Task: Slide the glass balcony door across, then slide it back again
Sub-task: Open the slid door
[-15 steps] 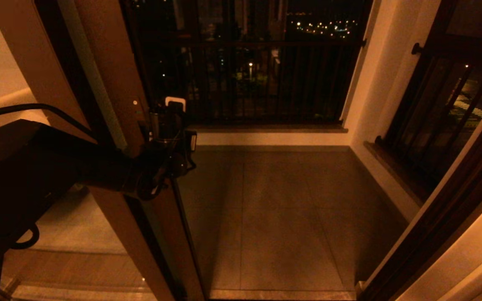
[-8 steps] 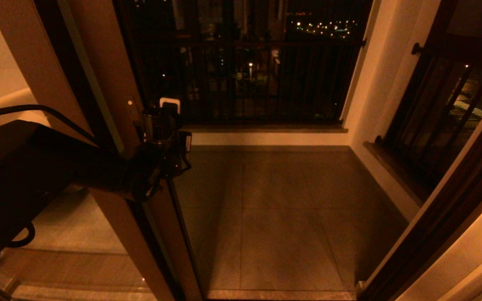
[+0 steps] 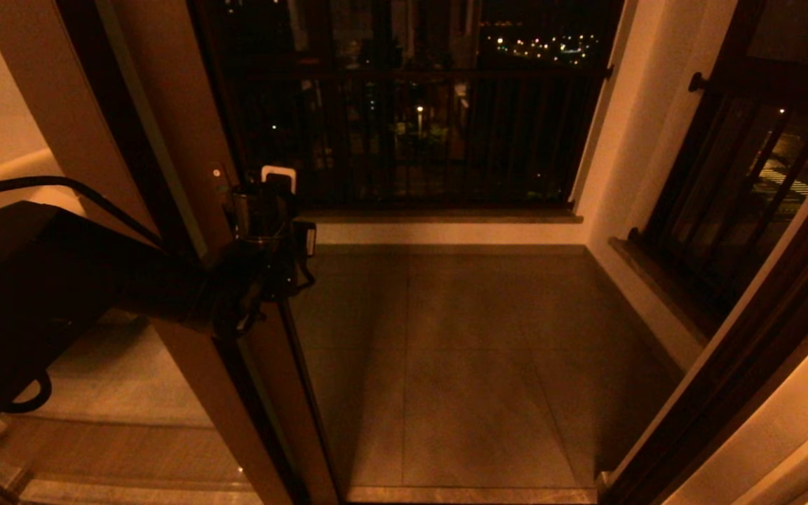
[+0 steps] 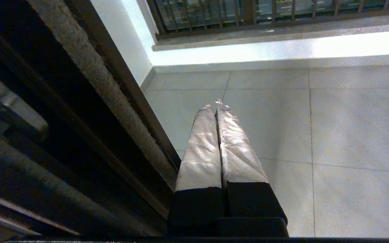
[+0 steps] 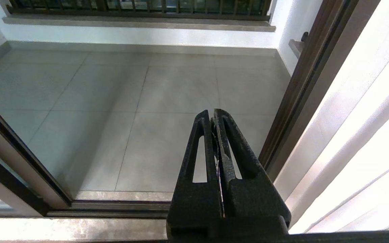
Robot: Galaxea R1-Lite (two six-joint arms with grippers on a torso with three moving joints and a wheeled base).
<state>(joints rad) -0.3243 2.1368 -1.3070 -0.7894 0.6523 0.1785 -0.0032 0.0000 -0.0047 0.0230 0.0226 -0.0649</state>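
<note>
Left pincer (image 4: 217,104) pressed together, sitting right against glass balcony door (image 3: 193,140) edge; right pincer (image 5: 213,114) pressed together, hanging near threshold.

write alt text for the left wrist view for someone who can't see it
The left hand, its two pale fingers pressed shut on nothing, sits right beside the dark brown edge of the glass balcony door. Beyond it lie the grey floor tiles, a low white kerb and the balcony railing.

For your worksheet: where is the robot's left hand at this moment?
In the head view the left hand is left of centre, fingers together, beside the glass balcony door's brown frame edge, over the tiled balcony floor.
</note>
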